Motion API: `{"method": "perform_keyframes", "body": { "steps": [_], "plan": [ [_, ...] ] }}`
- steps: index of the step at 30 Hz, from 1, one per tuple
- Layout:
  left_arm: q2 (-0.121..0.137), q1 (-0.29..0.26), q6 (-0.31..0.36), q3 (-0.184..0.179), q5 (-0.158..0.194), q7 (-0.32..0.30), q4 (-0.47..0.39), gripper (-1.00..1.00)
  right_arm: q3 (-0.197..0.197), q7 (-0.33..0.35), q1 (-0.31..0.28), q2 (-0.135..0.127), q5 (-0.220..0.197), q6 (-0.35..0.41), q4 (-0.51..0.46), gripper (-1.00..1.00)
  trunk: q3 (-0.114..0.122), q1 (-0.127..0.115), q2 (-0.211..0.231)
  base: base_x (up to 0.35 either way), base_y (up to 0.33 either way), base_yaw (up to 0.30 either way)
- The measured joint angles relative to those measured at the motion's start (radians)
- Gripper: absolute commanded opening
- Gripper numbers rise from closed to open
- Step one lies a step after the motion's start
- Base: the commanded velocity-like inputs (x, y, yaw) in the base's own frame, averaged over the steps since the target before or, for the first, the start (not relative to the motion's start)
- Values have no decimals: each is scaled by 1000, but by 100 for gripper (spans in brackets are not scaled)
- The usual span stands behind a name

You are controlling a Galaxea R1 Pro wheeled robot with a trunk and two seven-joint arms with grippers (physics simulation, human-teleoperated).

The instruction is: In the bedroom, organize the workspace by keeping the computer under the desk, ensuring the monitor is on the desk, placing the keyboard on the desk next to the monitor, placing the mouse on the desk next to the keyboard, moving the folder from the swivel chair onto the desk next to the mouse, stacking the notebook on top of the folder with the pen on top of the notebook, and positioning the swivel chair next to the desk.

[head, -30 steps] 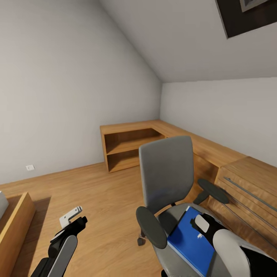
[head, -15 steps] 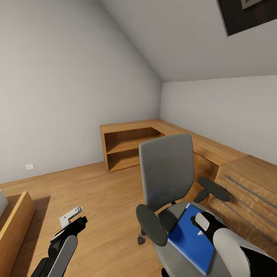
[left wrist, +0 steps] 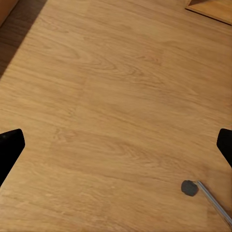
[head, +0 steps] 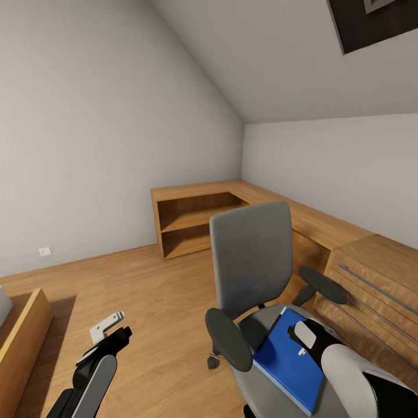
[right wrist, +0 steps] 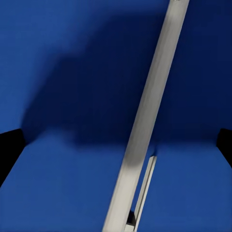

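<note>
Nothing has moved; right hand (head: 305, 342) hovers over the folder (head: 284, 363).

Hidden and cut-off parts

The right arm covers the far right corner of the folder (head: 287, 363) and hides the right gripper's fingertips. The frame's lower edge crops the chair (head: 251, 273) seat and base. In the right wrist view a pale bar, perhaps the pen (right wrist: 147, 113), runs off both edges.

- You are in an attic room of a home: sloped ceiling (head: 255, 64) with a skylight (head: 371, 23).
- Wood floor (head: 157, 302), low wooden cabinets (head: 197, 217) along the walls.
- A swivel chair (head: 251, 261) suggests a study corner.
</note>
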Motion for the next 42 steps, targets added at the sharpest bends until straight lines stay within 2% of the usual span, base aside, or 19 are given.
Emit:
{"method": "perform_keyframes", "body": {
  "steps": [3, 4, 17, 23, 42],
  "plan": [
    [0, 0, 0, 0, 0, 0, 0, 100, 0, 0, 0, 0, 1, 0, 0, 100, 0, 0, 0, 0, 0, 0],
    [0, 0, 0, 0, 0, 0, 0, 100, 1, 0, 0, 0, 1, 0, 0, -100, 0, 0, 0, 0, 0, 0],
    [0, 0, 0, 0, 0, 0, 0, 100, 2, 0, 0, 1, -4, -2, -1, -100, 0, 0, 0, 0, 0, 0],
    [-1, 0, 0, 0, 0, 0, 0, 100, 7, -2, 0, 1, 17, 4, 1, -100, 0, 0, 0, 0, 0, 0],
    [-2, 0, 0, 0, 0, 0, 0, 100, 1, 1, 0, 2, 0, 1, -8, -100, 0, 0, 0, 0, 0, 0]
  ]
}}
